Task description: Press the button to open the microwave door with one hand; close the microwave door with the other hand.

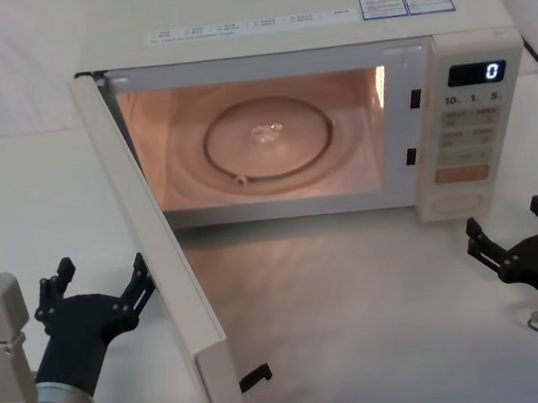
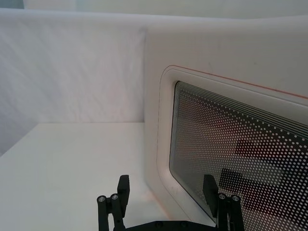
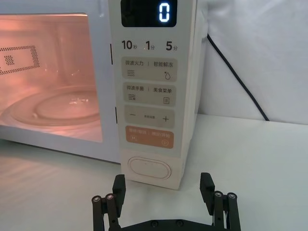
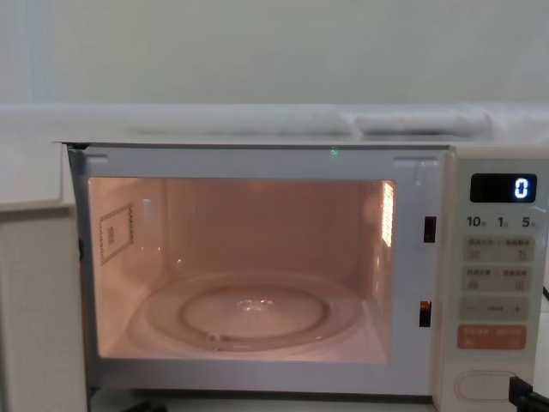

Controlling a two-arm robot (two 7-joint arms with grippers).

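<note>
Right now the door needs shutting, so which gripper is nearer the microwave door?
Left. The left gripper, open, sits right beside the outer face of the swung-open microwave door. The right gripper, open, is across the table, in front of the button.

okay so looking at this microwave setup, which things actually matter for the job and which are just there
Job: microwave, its open microwave door, the button, left tool open beside the door, right tool open before the button.

Just there: black power cable, table.

We see the cream-white boxy microwave (image 1: 327, 43) lit inside, our cream mesh-windowed microwave door (image 1: 164, 276) swung wide open on its left hinge, the wide cream oval-outlined button (image 3: 149, 169) unpressed at the panel's bottom.
</note>
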